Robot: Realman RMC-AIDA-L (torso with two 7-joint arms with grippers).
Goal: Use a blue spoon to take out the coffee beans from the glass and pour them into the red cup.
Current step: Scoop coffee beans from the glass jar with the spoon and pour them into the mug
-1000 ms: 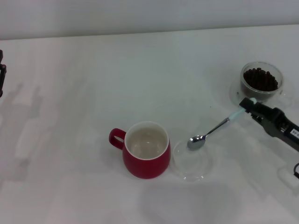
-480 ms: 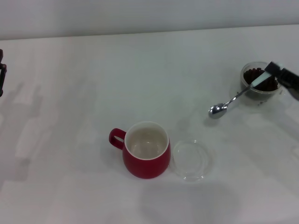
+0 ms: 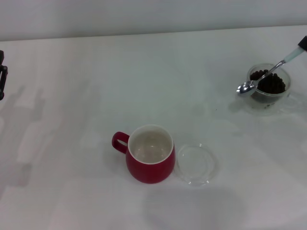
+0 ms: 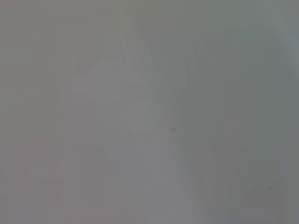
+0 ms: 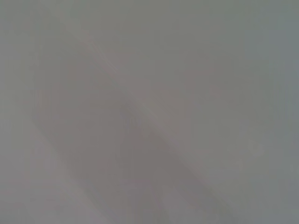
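Three vessels sit on the white surface (image 3: 96, 86) in front of you. The glass (image 3: 268, 88) stands far to the right and holds a dark heap of beans (image 3: 269, 83) that shows through its clear wall. The red cup (image 3: 149, 159) stands near the middle, closer to you, upright, with its loop handle pointing left and its cream inside bare of beans. Just to the right of the cup lies a flat clear saucer (image 3: 195, 164), its rim nearly touching the cup's side, with nothing in it.

The spoon (image 3: 261, 76) is up at the glass, well apart from the cup. It slants down from the upper right: the pale blue handle sits at the frame's right edge, the thin stem crosses over the glass's mouth and the beans, and the shiny bowl hangs just outside the glass's left rim. You cannot tell whether the bowl carries any beans.

The right end effector (image 3: 303, 43) shows only as a dark sliver at the right edge, clamped on the spoon's handle. The left end effector (image 3: 2, 76) sits at the far left edge, well away from everything, and you cannot tell how its fingers stand. Both wrist views show only a blank grey field.
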